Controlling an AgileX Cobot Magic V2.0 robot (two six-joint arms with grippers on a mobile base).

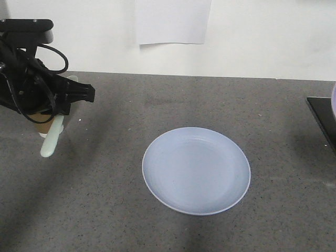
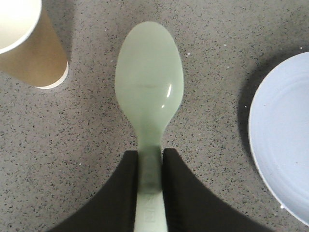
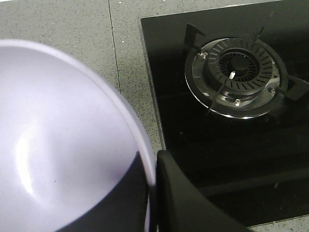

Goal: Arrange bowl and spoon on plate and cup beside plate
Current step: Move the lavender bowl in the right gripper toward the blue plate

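My left gripper (image 2: 150, 166) is shut on the handle of the pale mint-green spoon (image 2: 149, 92), which hangs above the counter with its scoop pointing away. In the front view the spoon (image 1: 51, 140) hangs down from the left gripper (image 1: 62, 107) at the far left. The brown paper cup (image 2: 29, 48) stands upright just left of it, and in the front view the cup (image 1: 41, 125) is mostly hidden behind the arm. The pale blue plate (image 1: 196, 170) lies bare at the centre. My right gripper (image 3: 150, 186) is shut on the rim of the lavender bowl (image 3: 67, 140), held off the counter at the right edge (image 1: 334, 100).
A black glass hob (image 3: 231, 145) with a gas burner (image 3: 239, 75) lies below and right of the bowl; its corner (image 1: 323, 118) shows at the right edge. Grey speckled counter (image 1: 105, 210) surrounds the plate. A white wall (image 1: 262, 37) closes the back.
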